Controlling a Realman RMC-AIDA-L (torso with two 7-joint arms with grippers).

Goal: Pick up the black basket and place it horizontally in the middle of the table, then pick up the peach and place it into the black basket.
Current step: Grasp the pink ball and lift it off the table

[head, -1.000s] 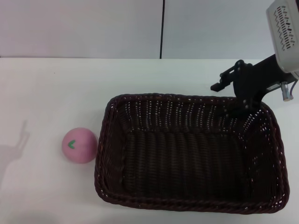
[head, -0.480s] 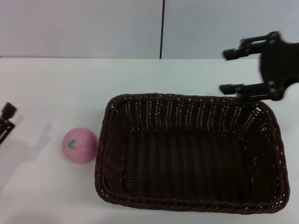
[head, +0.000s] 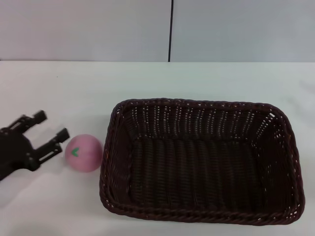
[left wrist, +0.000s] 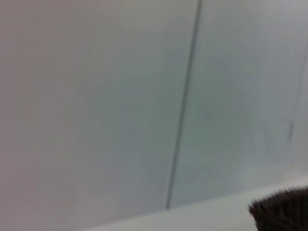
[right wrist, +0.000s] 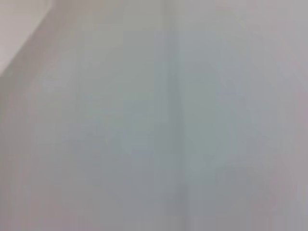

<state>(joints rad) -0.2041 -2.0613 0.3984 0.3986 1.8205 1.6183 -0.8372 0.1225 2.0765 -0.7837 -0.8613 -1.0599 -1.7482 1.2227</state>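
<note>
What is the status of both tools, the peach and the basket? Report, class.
Left tool open, just beside the peach, not gripping. Right tool out of view. Black basket flat on the table, empty. Nothing between tool and peach.

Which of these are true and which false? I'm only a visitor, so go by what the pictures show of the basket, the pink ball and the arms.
1. The pink ball lies inside the basket. False: it sits on the table, just outside the basket's left side.
2. The basket has nothing in it. True.
3. The left gripper is clamped shut on the ball. False: its fingers are spread open beside the ball, on the side away from the basket, not around it.
4. The right gripper is holding the basket's rim. False: no right gripper shows in any view.
5. The basket lies with its long side across the table. True.
</note>
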